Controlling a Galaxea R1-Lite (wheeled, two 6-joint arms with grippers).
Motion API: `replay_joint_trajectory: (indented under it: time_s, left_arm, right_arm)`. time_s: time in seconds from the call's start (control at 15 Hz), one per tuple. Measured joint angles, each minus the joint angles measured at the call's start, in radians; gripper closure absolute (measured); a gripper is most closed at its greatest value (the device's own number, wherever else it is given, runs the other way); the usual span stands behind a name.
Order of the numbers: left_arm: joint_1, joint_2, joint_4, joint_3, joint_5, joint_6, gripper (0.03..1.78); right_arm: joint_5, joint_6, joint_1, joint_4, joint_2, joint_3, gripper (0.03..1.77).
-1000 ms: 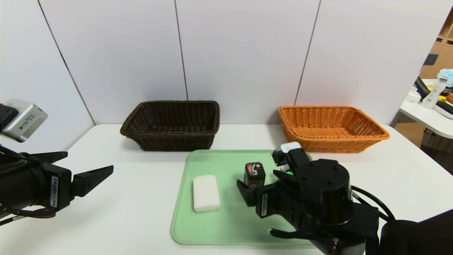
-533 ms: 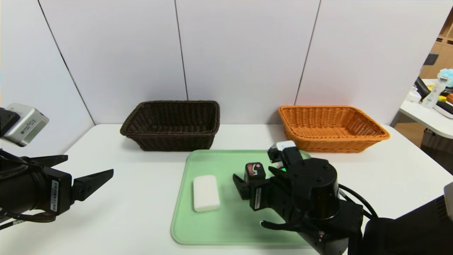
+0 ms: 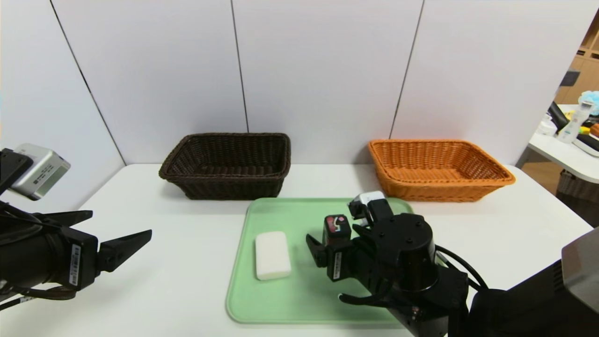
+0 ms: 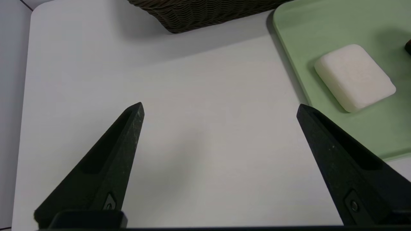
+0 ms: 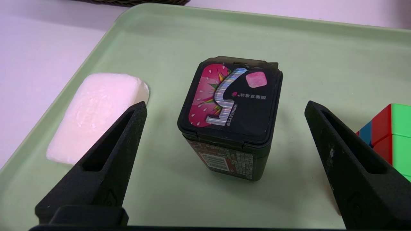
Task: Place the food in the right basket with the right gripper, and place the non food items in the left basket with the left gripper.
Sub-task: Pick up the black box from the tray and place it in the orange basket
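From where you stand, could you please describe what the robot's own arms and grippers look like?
Both the left gripper and the right gripper are black, with two tapering, pointed fingers, and a white barcode label on the side. Behind each is a bulky black wrist with thin black cables and a silver-grey boxy part. The right arm also shows ribbed black and grey sections.

Setting: you face what looks like a lab or test station; you cannot tell the wider building.
Bench: your plain white bench stands against bare white panels with dark seams.
Far right: you see another white table crowded with bottles and bits, and wooden shelving behind it.
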Motion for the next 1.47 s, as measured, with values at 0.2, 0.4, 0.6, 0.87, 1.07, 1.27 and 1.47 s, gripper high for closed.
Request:
replay_joint_trajectory:
  time_s: [0.2,0.4,0.6,0.87,1.07,1.27,1.47]
  left_arm:
    - [0.000,-0.001,0.000,-0.002,0.000,0.000,0.12]
    - [0.000,-0.001,0.000,-0.003,0.000,0.000,0.12]
    - [0.000,-0.002,0.000,-0.001,0.000,0.000,0.12]
    - [0.000,-0.008,0.001,0.002,0.000,0.000,0.12]
    - [0.000,-0.013,0.002,0.011,0.000,0.001,0.12]
    - [0.000,-0.019,0.002,0.019,0.000,0.001,0.12]
    - [0.000,-0.027,0.003,0.027,0.000,0.001,0.12]
  right_arm:
    - [0.001,0.002,0.000,-0.003,0.009,-0.001,0.10]
    - [0.000,0.003,0.000,-0.004,0.016,-0.002,0.10]
    - [-0.001,0.009,-0.001,-0.014,0.023,-0.001,0.10]
    - [0.000,0.004,-0.001,-0.072,0.039,0.007,0.73]
    - [0.000,0.004,0.003,-0.074,0.040,0.009,1.04]
    - [0.005,0.005,0.008,-0.075,0.034,0.019,1.08]
    - [0.007,0.004,0.011,-0.074,0.024,0.033,1.08]
